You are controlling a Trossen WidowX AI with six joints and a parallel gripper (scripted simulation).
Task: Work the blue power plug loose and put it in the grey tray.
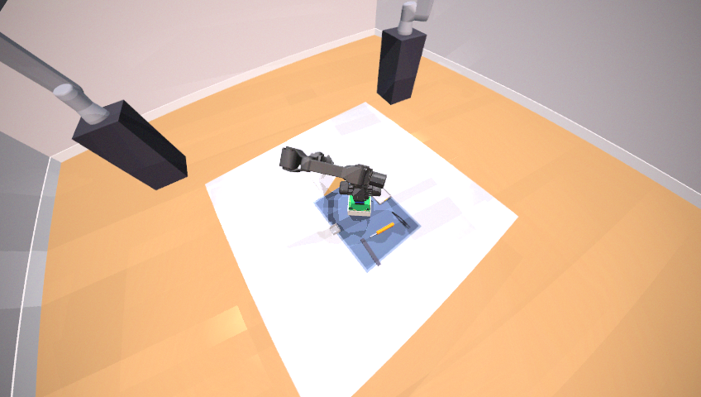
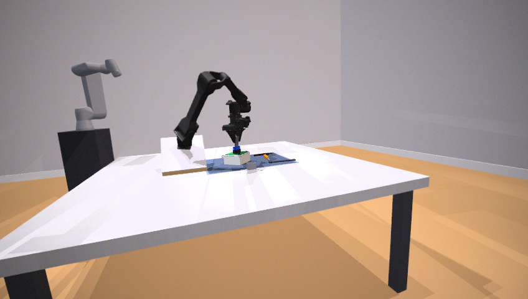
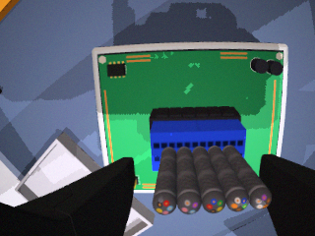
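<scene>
The blue power plug (image 1: 360, 202) (image 2: 236, 147) (image 3: 197, 130), with several dark cables, sits at its black socket (image 3: 194, 114) on the green circuit board (image 1: 353, 206) (image 3: 133, 138). How deep it sits cannot be told. My gripper (image 2: 236, 144) (image 3: 199, 168) is open, pointing down at the plug. In the wrist view the fingers stand on either side of the plug, with a gap at each side. The grey tray (image 1: 382, 198) (image 3: 59, 169) lies beside the board, at the lower left of the wrist view, partly hidden by a finger. It is hidden in the exterior view.
The board's white base (image 2: 232, 159) stands on a blue mat (image 1: 393, 241). An orange screwdriver (image 1: 384, 227) (image 2: 266, 157), black tweezers (image 1: 402, 220) and a dark bar (image 1: 370, 252) lie on the mat. A small grey block (image 1: 335, 229) (image 2: 251, 165) is at the mat's edge.
</scene>
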